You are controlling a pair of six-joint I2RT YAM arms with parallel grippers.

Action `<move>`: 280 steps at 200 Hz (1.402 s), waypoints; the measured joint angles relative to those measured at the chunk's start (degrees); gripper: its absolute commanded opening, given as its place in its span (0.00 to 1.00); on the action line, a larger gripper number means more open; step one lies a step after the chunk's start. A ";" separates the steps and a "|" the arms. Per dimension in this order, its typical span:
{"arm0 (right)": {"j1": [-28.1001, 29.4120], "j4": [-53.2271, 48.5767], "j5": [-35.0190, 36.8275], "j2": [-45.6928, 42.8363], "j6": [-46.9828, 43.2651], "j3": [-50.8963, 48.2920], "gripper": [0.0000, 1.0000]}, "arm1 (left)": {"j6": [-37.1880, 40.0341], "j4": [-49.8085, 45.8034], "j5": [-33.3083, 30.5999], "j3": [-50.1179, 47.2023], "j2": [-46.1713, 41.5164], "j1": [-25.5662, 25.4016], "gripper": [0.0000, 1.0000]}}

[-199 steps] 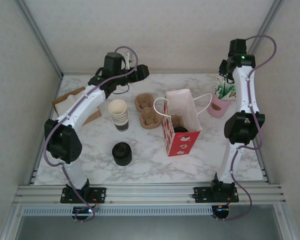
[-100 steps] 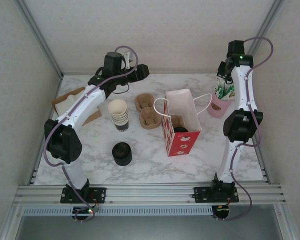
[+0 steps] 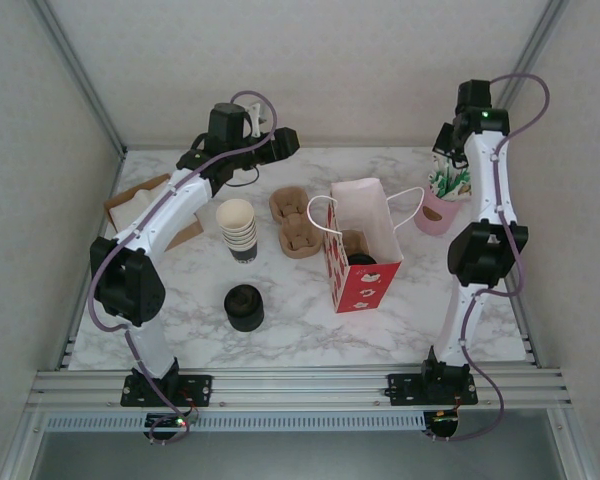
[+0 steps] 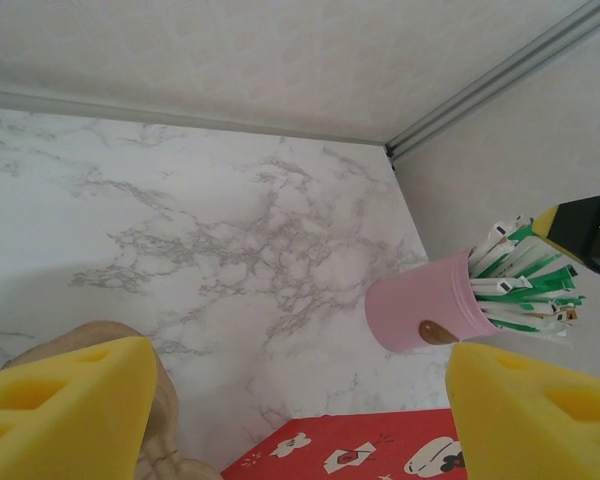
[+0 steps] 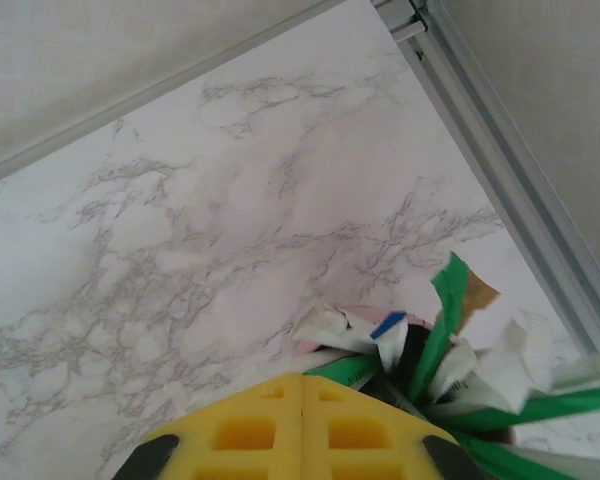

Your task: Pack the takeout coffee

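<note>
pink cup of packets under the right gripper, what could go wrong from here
The right gripper is shut at the packets crammed in the pink cup; lifting might drag several out or tip the cup. The red bag stands close beside it with the takeout coffee inside; a wide swing back could knock it over.

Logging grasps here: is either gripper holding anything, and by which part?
Left gripper: open, nothing held. Right gripper: shut at the packets in the pink cup; whether one is pinched cannot be told.
</note>
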 measured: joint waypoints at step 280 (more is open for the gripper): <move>1.05 -2.10 -27.41 -37.92 1.27 -1.77 0.01 | -2.05 5.62 -3.87 -23.06 -27.15 -1.62 1.00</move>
